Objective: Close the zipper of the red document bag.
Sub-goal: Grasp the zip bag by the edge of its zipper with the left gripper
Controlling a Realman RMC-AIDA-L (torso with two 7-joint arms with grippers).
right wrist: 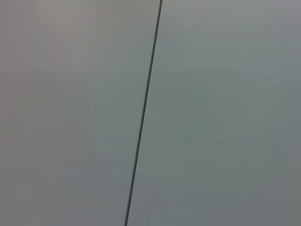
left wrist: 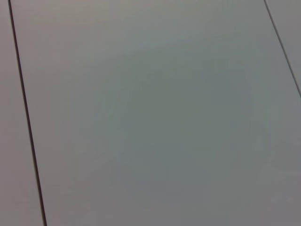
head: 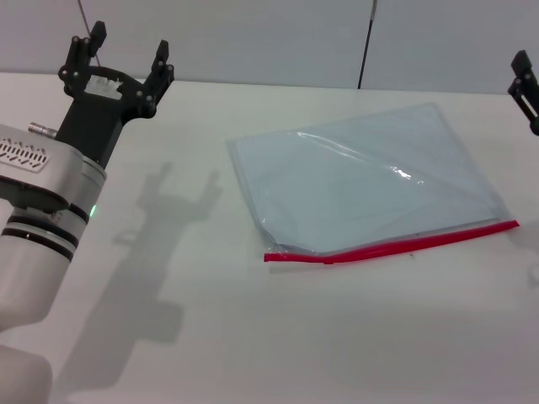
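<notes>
A plain white table fills the scene, with a pale grey panelled wall behind it; both wrist views show only that wall and its dark seams.

At far left, the left gripper is raised above the table's back corner, its black fingers spread wide apart and holding nothing. It casts a shadow on the table beside it.

Right of centre, well apart from that gripper, the document bag lies flat and slightly skewed. It is a glossy, see-through pale blue pouch. Whether it holds anything cannot be told; faint creases show through. The zipper runs as a thin red strip along the edge nearest the robot. The slider is too small to pick out.

At the far right edge, only part of the right gripper shows; its opening cannot be told.

Likely risks: the slick, light bag may slide or bunch when the zipper is pulled unless one gripper pins it down.
</notes>
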